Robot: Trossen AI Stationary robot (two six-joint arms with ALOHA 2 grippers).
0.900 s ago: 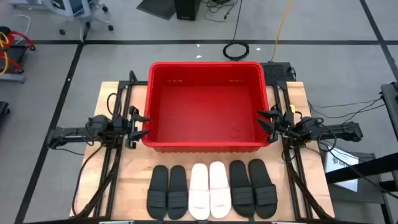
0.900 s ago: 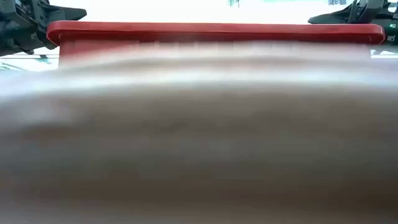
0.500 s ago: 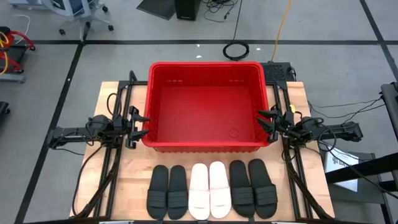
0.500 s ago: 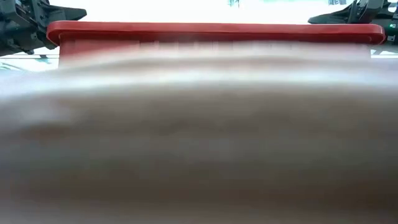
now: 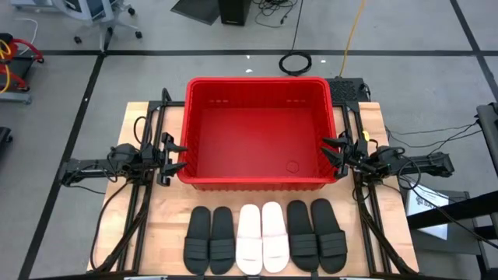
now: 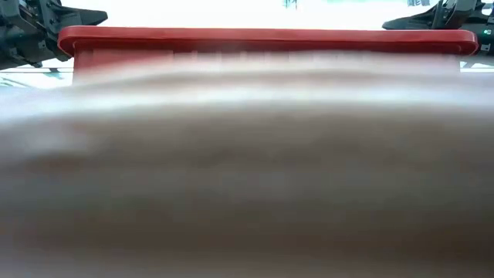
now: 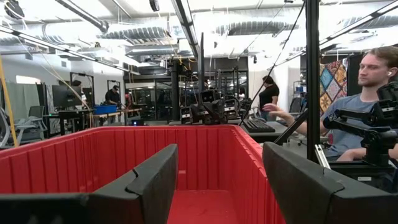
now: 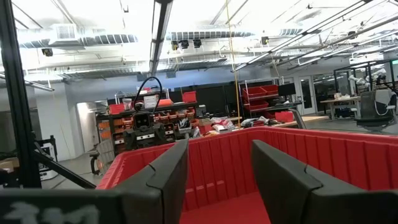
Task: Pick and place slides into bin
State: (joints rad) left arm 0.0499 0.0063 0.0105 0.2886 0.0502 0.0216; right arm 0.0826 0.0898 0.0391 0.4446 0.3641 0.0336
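high view: red bin [image 5: 257,128] mid-frame, six slides [image 5: 264,237] in a row below it, left gripper [image 5: 177,155] and right gripper [image 5: 330,152] at its sides | low view: bin rim up top | wrist views: both claws part open, holding nothing, bin ahead

Even overhead light was bright; the low view's foreground was a blur below the bin [image 6: 266,38], its background glared white.
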